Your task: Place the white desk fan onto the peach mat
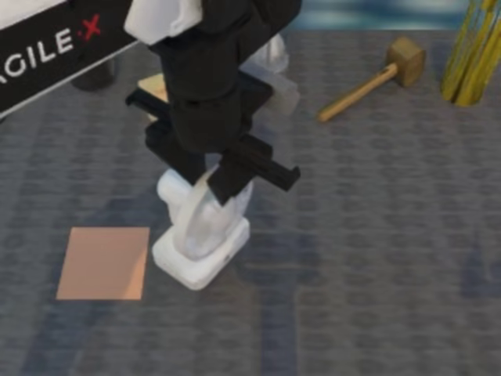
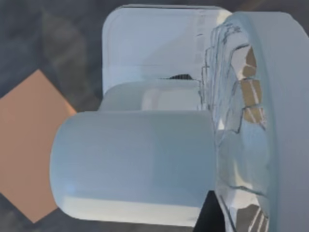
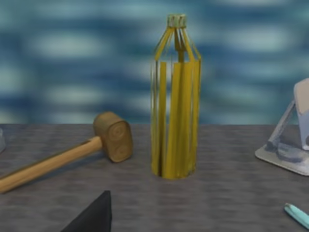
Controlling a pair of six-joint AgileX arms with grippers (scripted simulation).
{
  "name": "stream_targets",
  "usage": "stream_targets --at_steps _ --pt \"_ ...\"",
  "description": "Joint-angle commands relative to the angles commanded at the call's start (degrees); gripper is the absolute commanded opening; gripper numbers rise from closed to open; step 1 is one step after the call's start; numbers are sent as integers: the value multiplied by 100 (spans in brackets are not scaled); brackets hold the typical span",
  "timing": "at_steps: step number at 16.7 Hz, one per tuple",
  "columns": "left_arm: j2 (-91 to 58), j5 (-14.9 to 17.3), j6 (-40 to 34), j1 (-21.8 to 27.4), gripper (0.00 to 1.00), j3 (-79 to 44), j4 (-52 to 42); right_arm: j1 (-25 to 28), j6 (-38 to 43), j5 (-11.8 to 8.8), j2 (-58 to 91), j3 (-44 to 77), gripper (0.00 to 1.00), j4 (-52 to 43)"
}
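Note:
The white desk fan [image 1: 202,239] stands left of the table's centre, its rounded base [image 1: 200,262] just right of the peach mat [image 1: 104,262]. My left gripper [image 1: 208,177] comes down from above, its jaws closed across the top of the round cage. In the left wrist view the motor housing [image 2: 133,164] and the cage [image 2: 270,125] fill the frame, with one dark finger [image 2: 208,215] pressed between them. The mat [image 2: 29,145] lies flat beside the base. Whether the base touches the table I cannot tell. My right gripper [image 3: 94,220] is outside the top view and shows only as a dark corner.
A wooden mallet [image 1: 376,78] lies at the back right, beside a yellow slatted bottle [image 1: 473,55]. A cream box [image 1: 153,86] and a white object [image 1: 274,59] sit behind the left arm. The right wrist view also catches a grey stand [image 3: 289,145] and a teal item [image 3: 297,215].

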State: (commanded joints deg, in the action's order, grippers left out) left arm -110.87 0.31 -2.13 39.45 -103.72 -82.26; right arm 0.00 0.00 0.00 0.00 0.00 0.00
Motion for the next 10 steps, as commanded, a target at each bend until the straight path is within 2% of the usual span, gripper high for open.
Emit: stream_targets --at_steps 6,10 --pt "14 -1 16 6 0 -145 -147 0 0 0 0 0 100 0" --pt "120 4 631 -181 0 91 -139 0 0 0 0 0 100 0"
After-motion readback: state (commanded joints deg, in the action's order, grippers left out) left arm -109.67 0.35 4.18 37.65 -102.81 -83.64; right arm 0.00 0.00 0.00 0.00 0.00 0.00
